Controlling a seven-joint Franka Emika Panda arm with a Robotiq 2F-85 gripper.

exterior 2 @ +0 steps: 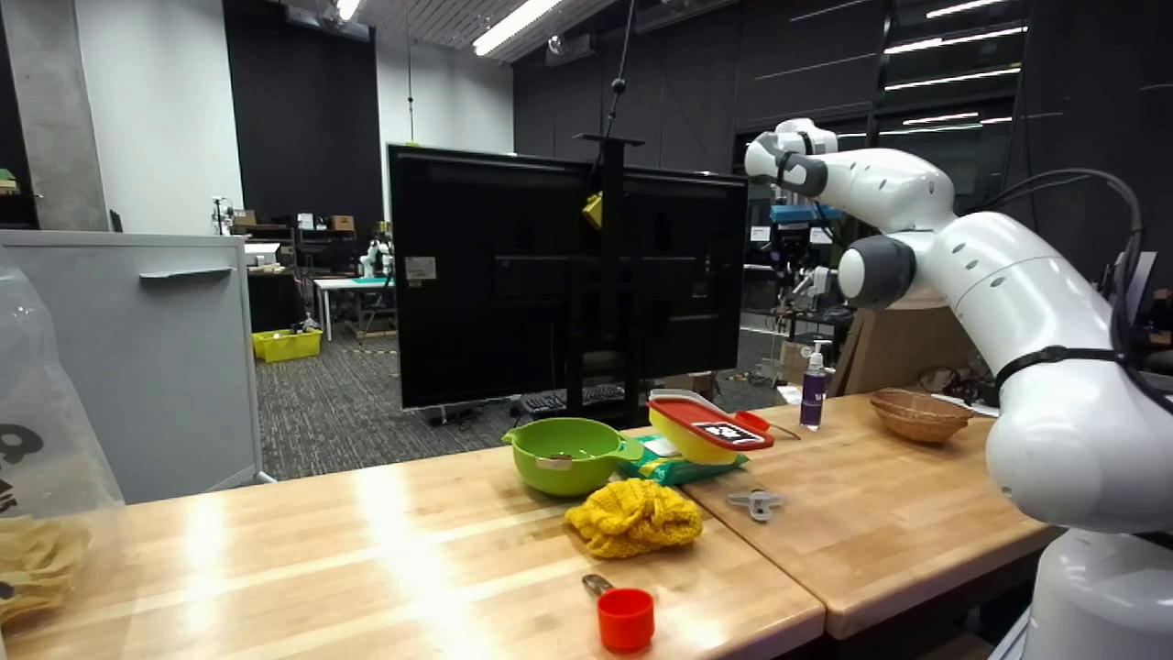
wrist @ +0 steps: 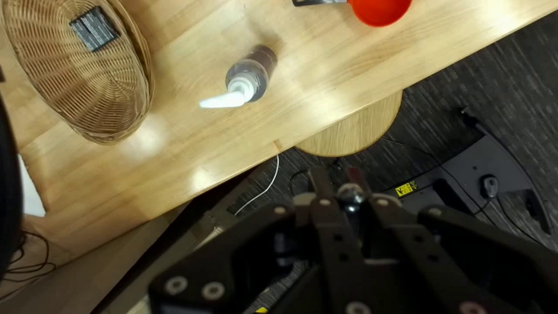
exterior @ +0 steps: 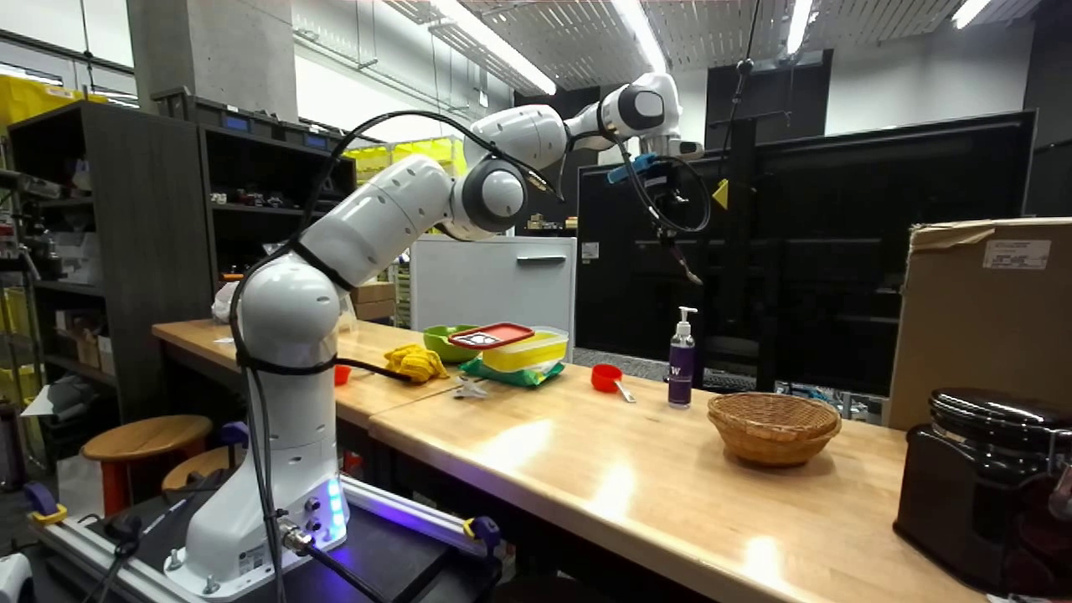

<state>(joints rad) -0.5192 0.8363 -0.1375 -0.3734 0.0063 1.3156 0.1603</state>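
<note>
High above the bench's far side, my gripper points downward. In the wrist view its fingers are closed around a slim utensil with a shiny rounded metal end. The utensil's lower part hangs below the gripper in an exterior view; what kind it is I cannot tell. Beneath, on the wooden table, stands a purple pump bottle with a white top. A wicker basket sits beside it, with a dark striped piece inside. A red scoop lies on the bottle's other side.
Farther along are a green bowl, a yellow container with a red lid on a green packet, a yellow cloth, a grey clip and another red cup. A black canister, cardboard box and big black screen stand around.
</note>
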